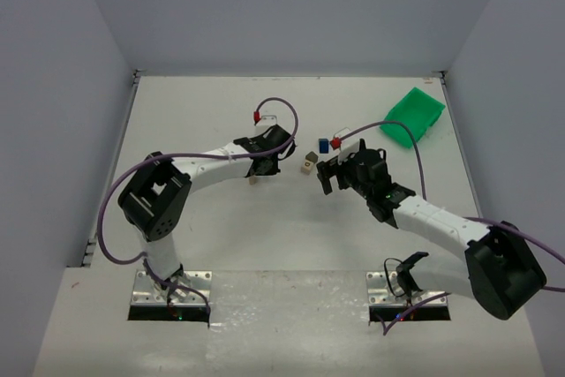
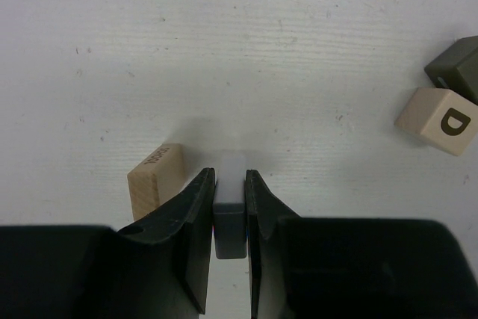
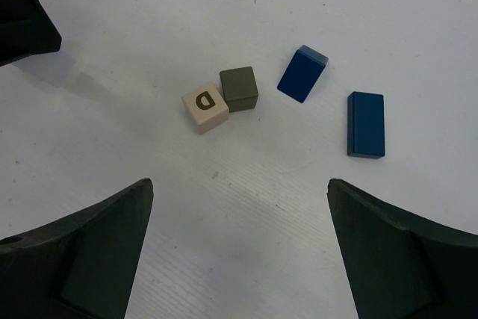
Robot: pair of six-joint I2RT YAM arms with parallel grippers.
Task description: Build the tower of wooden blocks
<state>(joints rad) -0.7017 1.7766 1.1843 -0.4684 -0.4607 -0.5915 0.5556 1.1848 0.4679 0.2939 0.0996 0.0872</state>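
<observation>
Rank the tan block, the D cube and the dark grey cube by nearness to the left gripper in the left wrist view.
1. tan block, just left of the left gripper.
2. D cube, far right.
3. dark grey cube, right edge, beyond the D cube.

On the table, lettered cube touches second cube, first oblong block near on their right in the right wrist view, second oblong block farther right and apart; bin at table's far right; slim block between left gripper fingers, loose block just beside on its left.
</observation>
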